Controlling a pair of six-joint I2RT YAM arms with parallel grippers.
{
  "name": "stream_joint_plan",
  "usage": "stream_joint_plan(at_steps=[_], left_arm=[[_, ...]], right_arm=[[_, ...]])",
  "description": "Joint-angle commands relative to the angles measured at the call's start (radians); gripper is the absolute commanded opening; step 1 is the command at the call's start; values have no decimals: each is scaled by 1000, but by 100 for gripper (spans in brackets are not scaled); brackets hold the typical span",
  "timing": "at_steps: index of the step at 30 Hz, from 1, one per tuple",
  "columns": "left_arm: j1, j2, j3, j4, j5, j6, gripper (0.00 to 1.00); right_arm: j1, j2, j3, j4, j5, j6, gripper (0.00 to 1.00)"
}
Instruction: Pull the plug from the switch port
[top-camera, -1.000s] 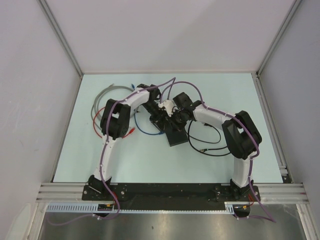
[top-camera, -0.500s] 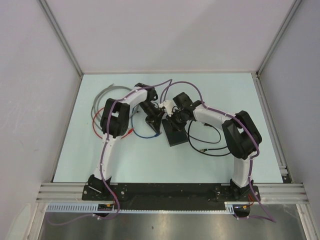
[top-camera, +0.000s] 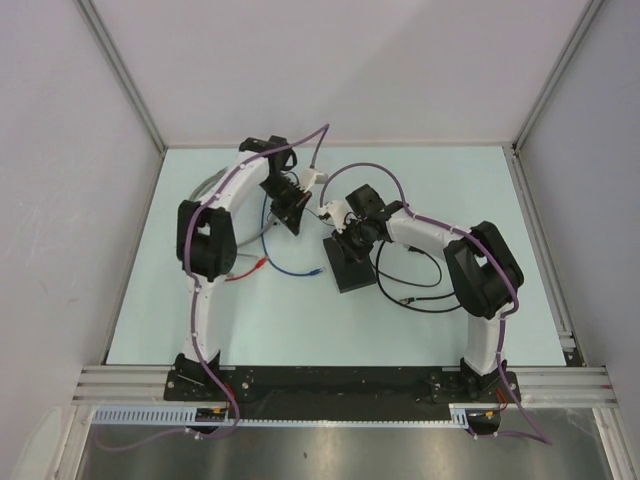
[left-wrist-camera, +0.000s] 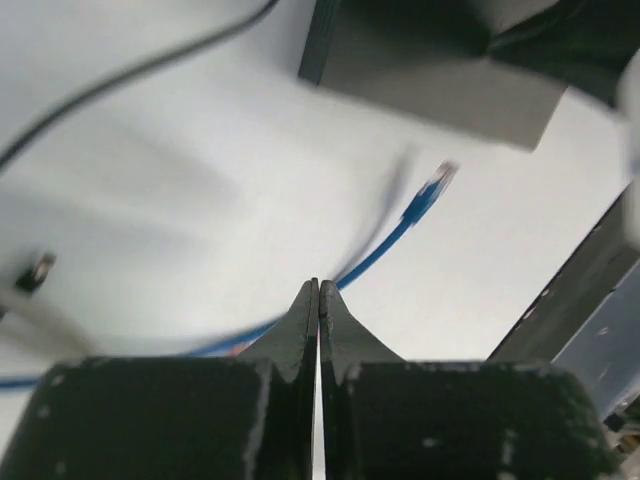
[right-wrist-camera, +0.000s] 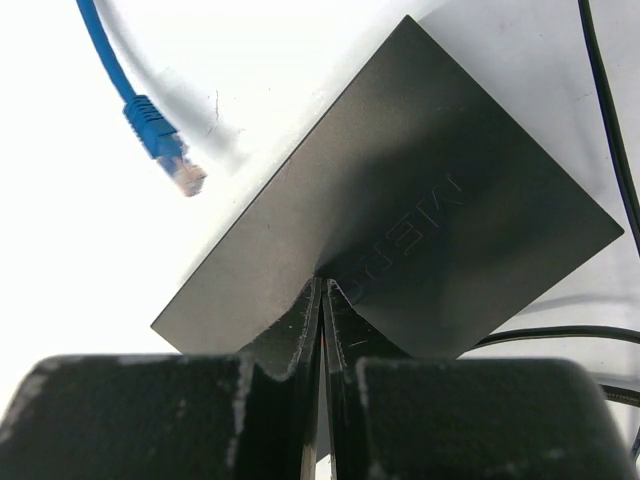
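The switch (top-camera: 352, 268) is a flat black box lying mid-table; in the right wrist view its top (right-wrist-camera: 420, 200) fills the middle, and the port in its edge does not show. The blue cable's plug (top-camera: 318, 270) (right-wrist-camera: 165, 150) lies loose on the table just left of the box, out of any socket. My right gripper (top-camera: 349, 240) (right-wrist-camera: 322, 287) is shut, its tips resting on the box's top. Back and left of the box, my left gripper (top-camera: 290, 208) (left-wrist-camera: 319, 290) is shut on nothing, raised above the blurred blue cable (left-wrist-camera: 400, 225).
Grey cables (top-camera: 205, 190) curl at the back left. A red lead (top-camera: 245, 268) lies by the left arm. Thin black cables (top-camera: 410, 292) loop on the right of the box. Grey walls close in the table on three sides.
My left gripper has shut and pulled back and left, away from the switch. The blue plug now lies free on the table left of the box. The right arm has not moved.
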Motion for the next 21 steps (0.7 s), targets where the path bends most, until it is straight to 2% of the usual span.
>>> stream_joint_plan(at_steps=[1,2,3,6,10,15,21], left_arm=[[47,-71,-94,-137,-149,87,0],[53,-65,-102,-128,-160,65,0],[60,-59,-105,-102,-172,39,7],[68,-80,-156,11,-262,-97,36],[79,-80,-229,64,-347,-251,44],[87,-60,-265,116,-479,-300,54],[107,39,-161,142,-531,-318,52]], right_arm=[[6,85,-43,-49,53,-23,6],[8,87,-43,-47,53,-23,6],[8,87,-41,-47,53,-23,6],[11,85,-43,-47,56,-24,6],[8,82,-44,-47,59,-27,6],[8,84,-41,-49,59,-26,6],[11,84,-41,-49,57,-26,6]])
